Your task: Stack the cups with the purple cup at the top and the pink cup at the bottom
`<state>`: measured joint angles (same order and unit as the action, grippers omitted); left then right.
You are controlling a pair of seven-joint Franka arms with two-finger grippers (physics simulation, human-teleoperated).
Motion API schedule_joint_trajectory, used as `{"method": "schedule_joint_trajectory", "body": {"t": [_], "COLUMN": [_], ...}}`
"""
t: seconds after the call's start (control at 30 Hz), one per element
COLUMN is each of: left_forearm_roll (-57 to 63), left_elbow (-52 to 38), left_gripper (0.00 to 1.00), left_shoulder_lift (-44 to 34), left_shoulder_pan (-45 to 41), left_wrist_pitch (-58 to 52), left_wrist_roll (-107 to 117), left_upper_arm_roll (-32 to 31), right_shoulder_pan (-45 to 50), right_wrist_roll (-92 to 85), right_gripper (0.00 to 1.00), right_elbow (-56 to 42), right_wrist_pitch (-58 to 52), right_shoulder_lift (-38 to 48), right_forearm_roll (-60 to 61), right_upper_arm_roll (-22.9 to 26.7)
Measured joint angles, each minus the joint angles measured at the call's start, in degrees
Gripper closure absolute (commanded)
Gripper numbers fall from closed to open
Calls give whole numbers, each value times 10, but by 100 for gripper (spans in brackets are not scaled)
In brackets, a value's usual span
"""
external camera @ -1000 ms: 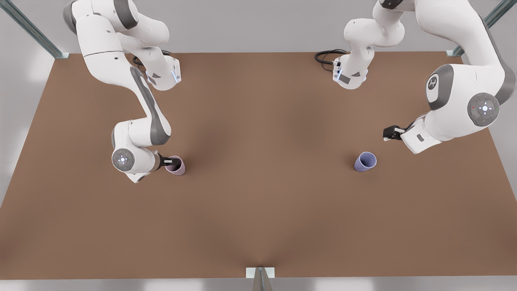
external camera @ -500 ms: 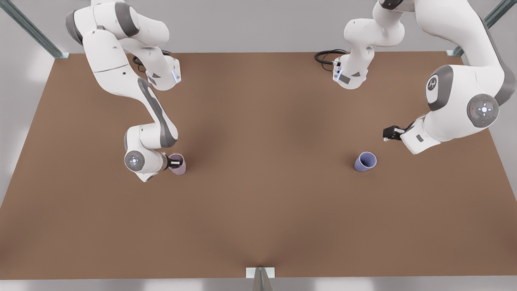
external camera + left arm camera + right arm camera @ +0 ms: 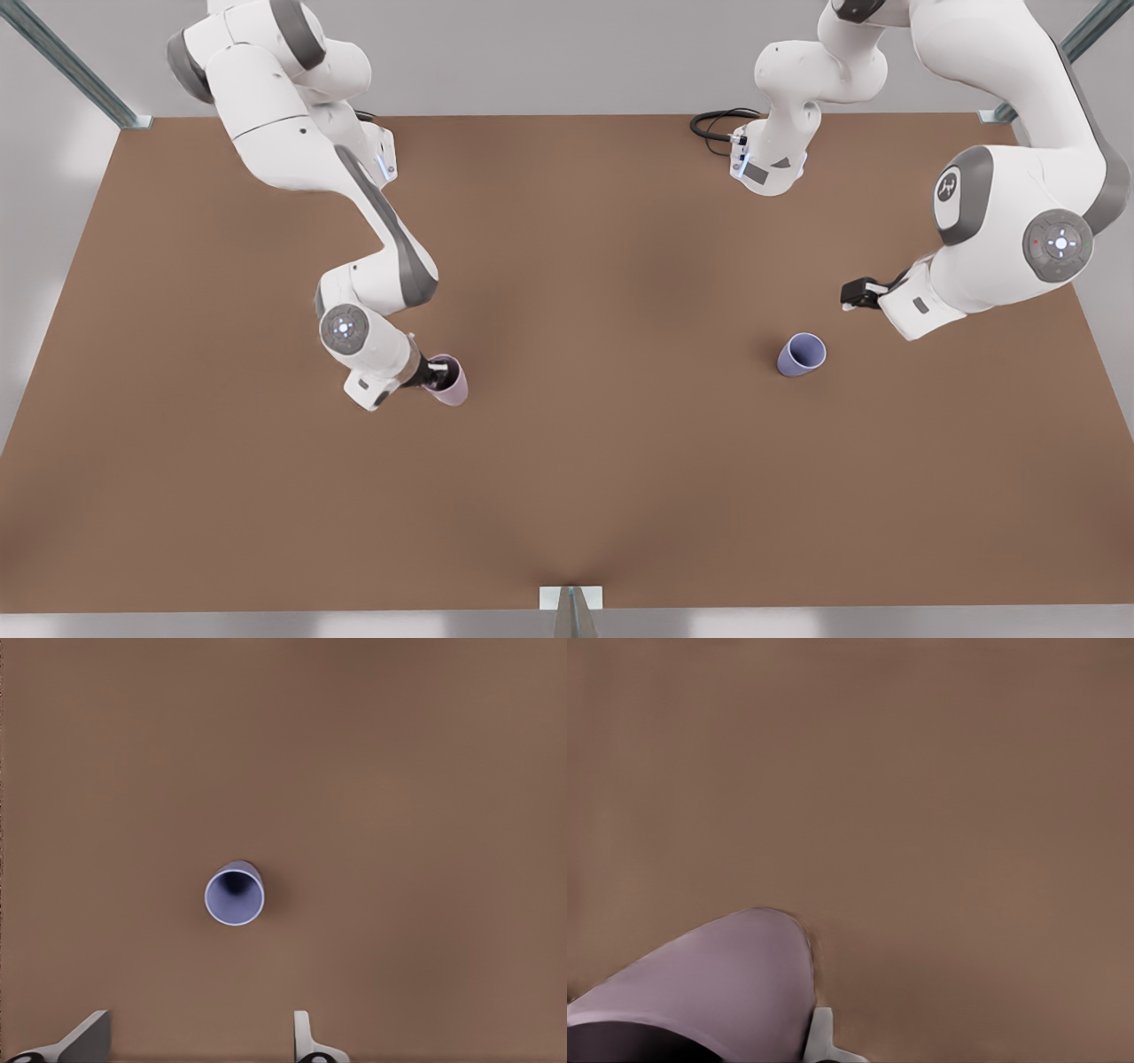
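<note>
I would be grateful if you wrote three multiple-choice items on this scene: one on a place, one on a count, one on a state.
1. Where does the purple cup stand?
A. on the table toward the front view's right
B. inside the pink cup
C. in a gripper

2. How many cups are in the scene?
A. one
B. two
C. three

3. What is the state of the right gripper?
A. open above the table
B. shut on the pink cup
C. shut on the purple cup

Key:
1 A, it stands alone on the brown table, below the open left gripper.
2 B, only the purple cup and the pink cup are there.
3 B, its fingers grip the pink cup's rim, as the right wrist view also shows.
</note>
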<state>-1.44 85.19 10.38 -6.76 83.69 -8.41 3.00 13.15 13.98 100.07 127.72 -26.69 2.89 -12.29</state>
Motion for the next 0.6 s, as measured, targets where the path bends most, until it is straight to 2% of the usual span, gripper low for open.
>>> {"method": "schedule_joint_trajectory", "body": {"t": [0.17, 0.27, 0.33, 0.43, 0.6], "left_forearm_roll": [3, 4, 4, 4, 5], "left_elbow": [1, 1, 1, 6, 69], "left_gripper": [0, 0, 0, 0, 0], "left_shoulder_lift": [3, 12, 12, 10, 7], "left_shoulder_pan": [0, 0, 0, 0, -11], "left_wrist_pitch": [-1, 0, 1, 8, 73], "left_wrist_roll": [0, 0, 0, -1, 0], "left_upper_arm_roll": [-1, 0, 0, -1, 1], "right_shoulder_pan": [121, 187, 224, 258, 274], "right_wrist_roll": [74, 127, 163, 216, 293], "right_gripper": [79, 79, 79, 79, 79], "right_elbow": [-218, -414, -511, -559, -570], "right_wrist_pitch": [-61, -110, -131, -134, -93], "right_shoulder_lift": [-117, -244, -315, -362, -398], "right_forearm_roll": [-2, -2, -1, 1, 0], "right_upper_arm_roll": [-2, 0, 0, -11, -13]}}
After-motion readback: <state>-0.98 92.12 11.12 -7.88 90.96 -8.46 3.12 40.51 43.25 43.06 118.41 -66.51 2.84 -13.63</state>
